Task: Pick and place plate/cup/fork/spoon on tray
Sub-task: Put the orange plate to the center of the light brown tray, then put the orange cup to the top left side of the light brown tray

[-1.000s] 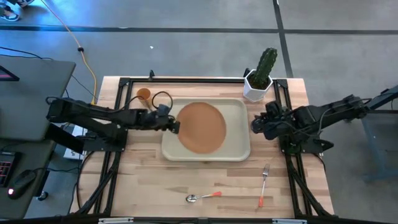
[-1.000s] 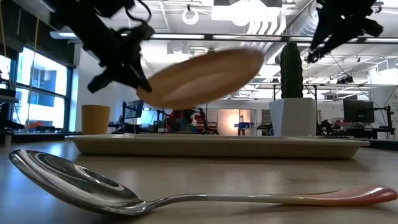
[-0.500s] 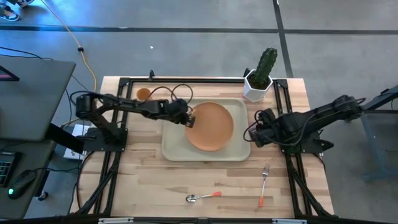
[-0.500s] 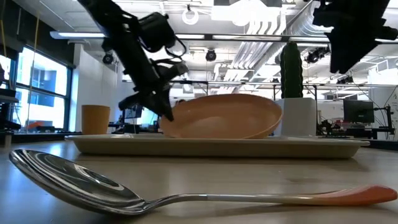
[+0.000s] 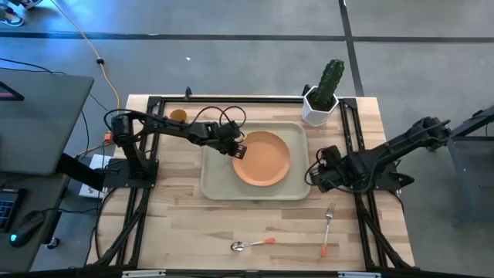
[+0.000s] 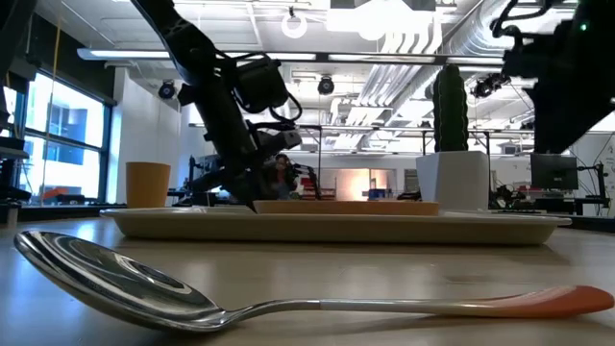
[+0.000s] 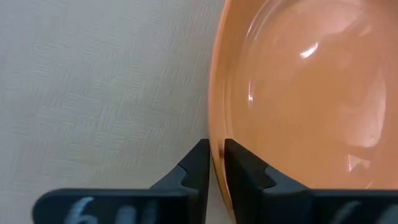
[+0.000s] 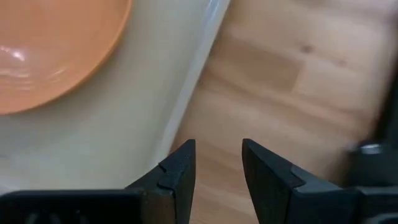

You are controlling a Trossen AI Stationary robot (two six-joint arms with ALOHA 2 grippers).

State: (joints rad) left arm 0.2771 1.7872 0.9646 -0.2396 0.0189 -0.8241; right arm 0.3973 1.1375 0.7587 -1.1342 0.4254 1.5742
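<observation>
The plate (image 5: 262,157), a wide, glossy orange disc with a shallow raised rim, lies flat inside the beige tray (image 5: 216,182). The left gripper (image 5: 238,149) pinches the plate's left rim between nearly closed fingers (image 7: 198,163). The right gripper (image 5: 316,174) hovers over the tray's right edge, fingers parted and holding nothing.
</observation>
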